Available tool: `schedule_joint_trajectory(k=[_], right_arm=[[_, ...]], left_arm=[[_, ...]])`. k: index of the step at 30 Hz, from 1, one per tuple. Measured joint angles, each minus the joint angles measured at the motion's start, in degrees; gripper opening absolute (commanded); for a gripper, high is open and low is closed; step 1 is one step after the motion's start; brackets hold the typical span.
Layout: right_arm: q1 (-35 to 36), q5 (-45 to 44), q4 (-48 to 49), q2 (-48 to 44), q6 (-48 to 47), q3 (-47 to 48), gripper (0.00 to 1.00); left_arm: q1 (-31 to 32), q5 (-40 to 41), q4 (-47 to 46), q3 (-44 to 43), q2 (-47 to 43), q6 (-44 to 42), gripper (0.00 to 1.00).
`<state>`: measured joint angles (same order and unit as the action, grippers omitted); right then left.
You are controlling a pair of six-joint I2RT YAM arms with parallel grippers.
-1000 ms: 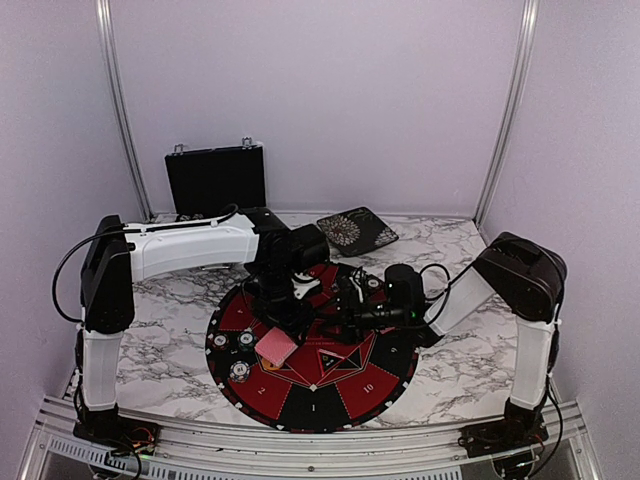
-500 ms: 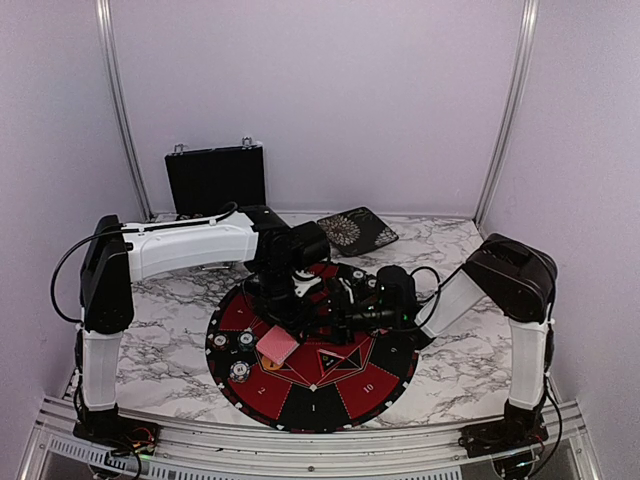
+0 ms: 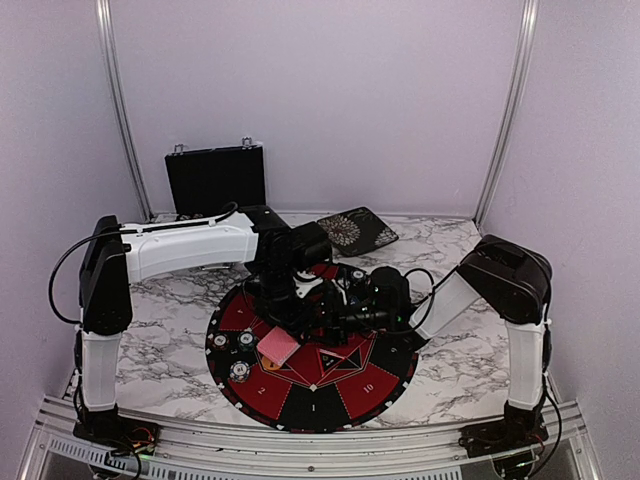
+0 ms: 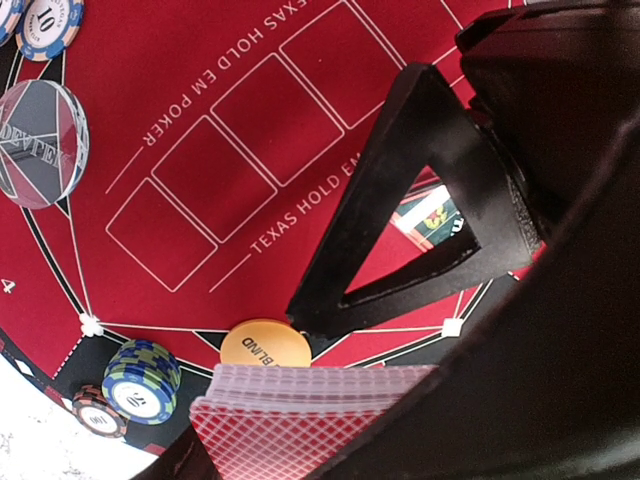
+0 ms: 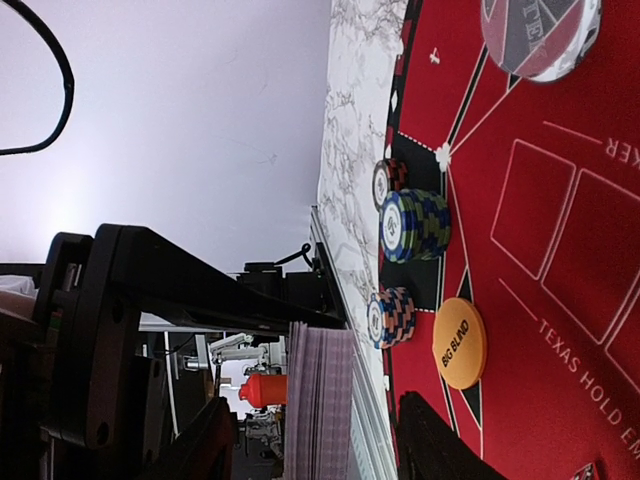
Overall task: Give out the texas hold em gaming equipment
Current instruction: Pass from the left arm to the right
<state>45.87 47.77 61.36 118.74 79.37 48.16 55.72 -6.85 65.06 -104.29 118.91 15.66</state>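
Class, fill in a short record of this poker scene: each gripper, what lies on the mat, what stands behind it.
left gripper: shut on the deck of cards
right gripper: open, a finger either side of the deck
on the mat: orange button, chip stacks, clear disc
behind the mat: black case

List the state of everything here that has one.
Card deck: squared, backs up, held above the mat.
Left gripper: shut on the card deck.
Right gripper: open around the card deck.
Big Blind button: flat on the mat.
Blue chip stack: upright.
Black case: upright at the back.
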Motion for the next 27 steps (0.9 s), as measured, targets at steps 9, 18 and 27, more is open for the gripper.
schedule_joint_trajectory(k=[9, 18, 27], right_arm=[[0.6, 0.0, 0.2, 0.4, 0.2, 0.0, 0.43], [1.0, 0.0, 0.4, 0.4, 0.4, 0.0, 0.22], [1.2, -0.1, 1.4, 0.4, 1.2, 0.5, 0.04]], left_arm=[[0.1, 0.4, 0.7, 0.0, -0.1, 0.0, 0.4], [0.1, 1.0, 0.8, 0.0, -0.8, 0.0, 0.39], [0.2, 2.0, 1.1, 0.0, -0.9, 0.0, 0.59]])
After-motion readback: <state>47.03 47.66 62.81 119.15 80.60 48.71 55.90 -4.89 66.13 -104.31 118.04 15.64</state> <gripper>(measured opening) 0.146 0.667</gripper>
